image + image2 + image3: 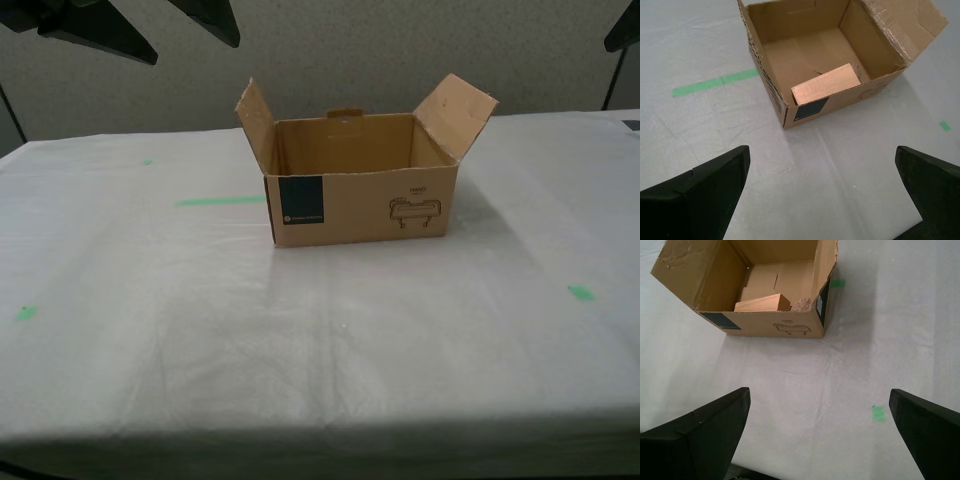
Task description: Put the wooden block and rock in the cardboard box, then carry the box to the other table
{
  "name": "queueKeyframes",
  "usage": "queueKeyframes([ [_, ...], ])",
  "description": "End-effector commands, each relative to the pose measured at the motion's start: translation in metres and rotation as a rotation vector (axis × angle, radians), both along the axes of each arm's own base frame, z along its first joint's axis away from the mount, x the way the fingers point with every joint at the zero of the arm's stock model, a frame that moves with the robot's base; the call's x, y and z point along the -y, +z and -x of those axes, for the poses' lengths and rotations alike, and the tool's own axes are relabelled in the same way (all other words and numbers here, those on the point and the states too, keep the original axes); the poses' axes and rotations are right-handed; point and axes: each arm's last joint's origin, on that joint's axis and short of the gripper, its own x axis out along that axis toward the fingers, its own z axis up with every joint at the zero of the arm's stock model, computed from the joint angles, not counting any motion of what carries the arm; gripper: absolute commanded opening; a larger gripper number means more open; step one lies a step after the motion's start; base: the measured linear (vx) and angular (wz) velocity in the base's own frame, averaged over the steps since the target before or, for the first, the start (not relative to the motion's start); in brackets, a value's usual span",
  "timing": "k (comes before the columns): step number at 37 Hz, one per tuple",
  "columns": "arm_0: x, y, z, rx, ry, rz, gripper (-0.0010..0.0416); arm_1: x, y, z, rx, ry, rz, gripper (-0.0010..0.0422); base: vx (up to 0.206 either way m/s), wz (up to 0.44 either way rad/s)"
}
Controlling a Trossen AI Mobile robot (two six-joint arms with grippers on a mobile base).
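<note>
Covering table (150, 330): wrinkled whitish cloth, green tape marks (220, 201); grey wall (400, 50).

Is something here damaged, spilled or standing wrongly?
Nothing is spilled. The cardboard box stands upright on the table, with the wooden block and rock inside. Only one flap looks scuffed and taped.

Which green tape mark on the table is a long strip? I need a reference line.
The long green tape strip beside the brown cardboard box's dark label; the others are small dabs.

Matt corrugated cardboard box (365, 205), pale grained wooden block (826, 83), rough rock (802, 304), wrinkled cloth table (320, 340)
</note>
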Motion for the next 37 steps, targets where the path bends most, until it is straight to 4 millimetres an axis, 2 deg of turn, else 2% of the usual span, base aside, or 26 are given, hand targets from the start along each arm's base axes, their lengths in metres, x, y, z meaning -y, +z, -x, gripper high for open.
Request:
queueKeyframes([
  [1,0.0,0.0002,-0.0002,0.002,-0.002,0.002,0.0388,0.0001,0.0004,0.0001,0.001,0.001,0.003,0.0398,0.0,0.0],
  [37,-0.0001,0.0002,-0.0002,0.003,-0.002,0.002,0.0388,0.0001,0.0004,0.0001,0.001,0.001,0.003,0.0398,0.0,0.0],
])
